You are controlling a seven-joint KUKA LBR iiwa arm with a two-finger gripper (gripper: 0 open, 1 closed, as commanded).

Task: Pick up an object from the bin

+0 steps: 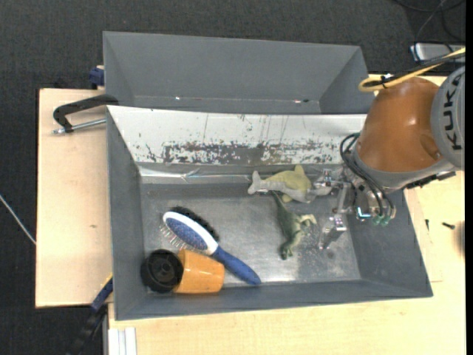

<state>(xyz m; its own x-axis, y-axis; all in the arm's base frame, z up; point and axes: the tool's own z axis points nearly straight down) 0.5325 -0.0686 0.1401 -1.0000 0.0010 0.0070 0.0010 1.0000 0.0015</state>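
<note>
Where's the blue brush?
In the camera view, the blue brush lies at the lower left of the bin, just above the orange cup and left of the green toy dinosaur.

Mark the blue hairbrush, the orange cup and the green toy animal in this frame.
blue hairbrush (189, 236), camera view, on its bristle head.
orange cup (201, 273), camera view, on its side wall.
green toy animal (290, 230), camera view, on its body.

Wrist sits under a glossy, rounded orange cover (399, 135). Beside the cover, a white link (454, 120) with dark lettering. A yellow cable (414, 71) arcs above the cover. Below it: dark looped wires (373, 209) and a silvery metal end effector (330, 231).
</note>
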